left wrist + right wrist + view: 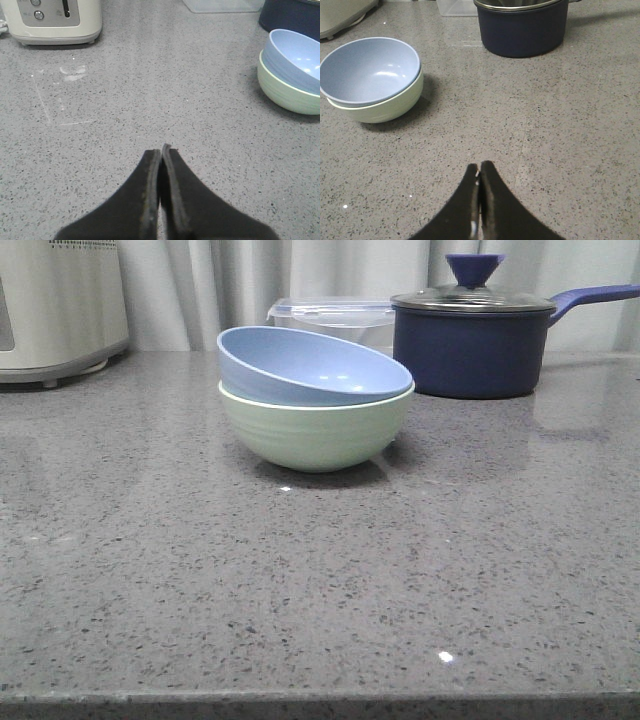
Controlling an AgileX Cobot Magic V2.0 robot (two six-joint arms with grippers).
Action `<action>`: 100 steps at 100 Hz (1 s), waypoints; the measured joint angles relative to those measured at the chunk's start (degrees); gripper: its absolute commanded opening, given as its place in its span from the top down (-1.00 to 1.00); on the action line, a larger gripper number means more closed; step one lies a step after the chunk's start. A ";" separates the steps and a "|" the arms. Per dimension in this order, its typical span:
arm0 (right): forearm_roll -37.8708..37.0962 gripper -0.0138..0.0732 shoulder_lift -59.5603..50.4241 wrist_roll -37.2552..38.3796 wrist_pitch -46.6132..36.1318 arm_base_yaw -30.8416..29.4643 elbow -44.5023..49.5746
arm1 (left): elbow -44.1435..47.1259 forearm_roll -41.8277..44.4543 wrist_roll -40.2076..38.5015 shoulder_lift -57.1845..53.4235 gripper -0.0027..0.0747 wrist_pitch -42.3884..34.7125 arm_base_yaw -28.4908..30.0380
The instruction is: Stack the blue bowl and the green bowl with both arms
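Bowls are stacked: you see the blue bowl (312, 368) tilted inside the green bowl (315, 430) on the tabletop (320, 580); left claw (161, 150) and right claw (479, 167) clenched, holding nothing.

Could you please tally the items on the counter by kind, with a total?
Bowls: 2, the blue bowl nested in the green bowl
Saucepans: 1, navy saucepan
Plastic containers: 1, clear container
Appliances: 1, cream appliance
Total: 5
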 measured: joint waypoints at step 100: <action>-0.23 0.87 0.00 0.00 0.02 0.00 0.00 | 0.00 0.53 0.00 0.00 0.98 -0.05 0.00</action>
